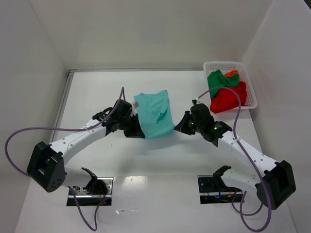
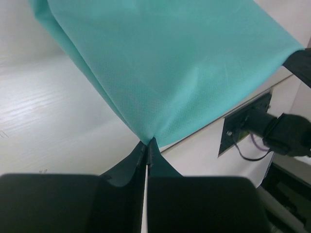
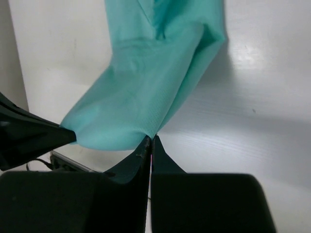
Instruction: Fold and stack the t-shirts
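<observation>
A teal t-shirt [image 1: 154, 114] lies partly folded in the middle of the table, its near edge lifted. My left gripper [image 1: 141, 132] is shut on the near left corner of that edge, and in the left wrist view the teal t-shirt [image 2: 170, 68] fans out from the pinched fingertips of the left gripper [image 2: 147, 143]. My right gripper [image 1: 177, 127] is shut on the near right corner. In the right wrist view the teal t-shirt [image 3: 146, 92] hangs from the right gripper [image 3: 151, 139]. Dark green [image 1: 221, 80], red [image 1: 227, 98] and orange [image 1: 232, 73] t-shirts lie bunched in the basket.
The white lattice basket [image 1: 208, 66] stands at the back right of the table, near the right wall. White walls close in the table on the left, back and right. Purple cables loop from both arms.
</observation>
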`<state>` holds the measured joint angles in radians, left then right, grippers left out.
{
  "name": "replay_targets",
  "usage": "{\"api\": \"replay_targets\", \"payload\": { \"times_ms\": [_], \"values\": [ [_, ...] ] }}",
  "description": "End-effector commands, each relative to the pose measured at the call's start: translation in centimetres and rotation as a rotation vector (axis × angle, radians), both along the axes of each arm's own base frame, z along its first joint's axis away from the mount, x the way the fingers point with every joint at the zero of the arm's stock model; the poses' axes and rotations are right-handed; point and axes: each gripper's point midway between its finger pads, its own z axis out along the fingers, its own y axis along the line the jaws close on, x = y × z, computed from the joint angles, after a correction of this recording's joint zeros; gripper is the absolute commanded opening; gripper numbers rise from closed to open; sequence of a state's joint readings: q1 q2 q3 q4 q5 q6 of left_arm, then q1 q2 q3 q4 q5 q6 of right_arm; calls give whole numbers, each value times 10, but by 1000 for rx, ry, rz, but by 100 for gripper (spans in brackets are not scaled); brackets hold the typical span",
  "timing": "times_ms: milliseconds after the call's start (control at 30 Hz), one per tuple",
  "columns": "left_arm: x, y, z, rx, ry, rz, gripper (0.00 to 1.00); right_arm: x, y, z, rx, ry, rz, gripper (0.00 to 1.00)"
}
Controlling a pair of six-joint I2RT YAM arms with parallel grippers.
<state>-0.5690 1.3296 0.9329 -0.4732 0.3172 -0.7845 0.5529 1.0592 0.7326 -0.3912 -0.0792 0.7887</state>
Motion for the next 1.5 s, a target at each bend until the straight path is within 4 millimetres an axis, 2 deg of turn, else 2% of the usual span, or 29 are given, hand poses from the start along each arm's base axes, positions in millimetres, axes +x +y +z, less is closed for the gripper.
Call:
{"api": "replay_targets", "payload": {
  "times_ms": [0, 67, 100, 133, 200, 233, 300, 333, 367, 433, 467, 500, 533, 600, 667, 700, 767, 800, 833, 900, 967, 1100, 1233, 1333, 1400, 1467],
  "values": [
    [20, 5, 25, -25, -36, 56, 0, 29, 7, 38, -20, -114, -3, 0],
    [30, 4, 29, -32, -47, 41, 0, 47, 8, 36, -37, -118, -13, 0],
    [36, 6, 30, -37, -42, 54, 0, 54, 11, 44, -37, -135, -7, 0],
    [38, 4, 27, -47, -25, 38, 0, 61, 15, 39, -53, -129, 3, 0],
    [48, 3, 34, -73, -36, 33, 0, 76, 18, 48, -56, -157, -6, 0],
    [57, 6, 32, -79, -35, 40, 0, 83, 21, 43, -70, -154, 3, 0],
    [68, 6, 38, -96, -49, 30, 0, 99, 21, 50, -68, -177, -10, 0],
    [77, 10, 32, -89, -33, 49, 0, 104, 24, 52, -64, -183, -11, 0],
    [79, 7, 33, -94, -38, 28, 0, 110, 23, 45, -81, -170, -13, 0],
    [90, 7, 35, -100, -43, 26, 0, 124, 25, 56, -71, -209, -19, 0],
    [94, 8, 36, -106, -49, 24, 0, 129, 28, 53, -73, -206, -19, 0],
    [99, 10, 37, -111, -53, 20, 0, 139, 27, 62, -62, -229, -33, 0],
    [103, 8, 33, -108, -43, 21, 0, 142, 28, 63, -61, -231, -33, 0],
    [116, 10, 40, -124, -66, 13, 0, 153, 34, 64, -64, -240, -28, 0],
    [121, 7, 34, -124, -42, 9, 0, 161, 33, 63, -67, -237, -37, 0],
    [127, 10, 35, -121, -53, 9, 0, 167, 36, 68, -66, -258, -33, 0],
    [134, 6, 35, -125, -60, -4, 0, 174, 36, 63, -66, -246, -33, 0],
    [136, 6, 38, -128, -69, -5, 0, 180, 39, 71, -55, -268, -35, 0],
    [139, 9, 33, -123, -55, 5, 0, 184, 41, 69, -63, -273, -29, 0],
    [148, 13, 36, -119, -70, 22, 0, 191, 44, 74, -57, -284, -30, 0],
    [153, 16, 35, -119, -69, 35, 0, 197, 48, 68, -65, -278, -15, 0],
    [164, 25, 39, -127, -94, 48, 0, 214, 51, 80, -62, -310, -20, 0],
    [171, 28, 51, -123, -132, 40, 0, 220, 54, 90, -58, -336, -17, 0],
    [171, 29, 53, -119, -136, 33, 0, 218, 54, 96, -48, -344, -10, 0],
    [169, 31, 55, -109, -143, 32, 0, 213, 52, 107, -39, -364, -12, 0],
    [167, 33, 63, -105, -158, 37, 0, 207, 51, 109, -33, -363, -5, 0]
  ]
}}
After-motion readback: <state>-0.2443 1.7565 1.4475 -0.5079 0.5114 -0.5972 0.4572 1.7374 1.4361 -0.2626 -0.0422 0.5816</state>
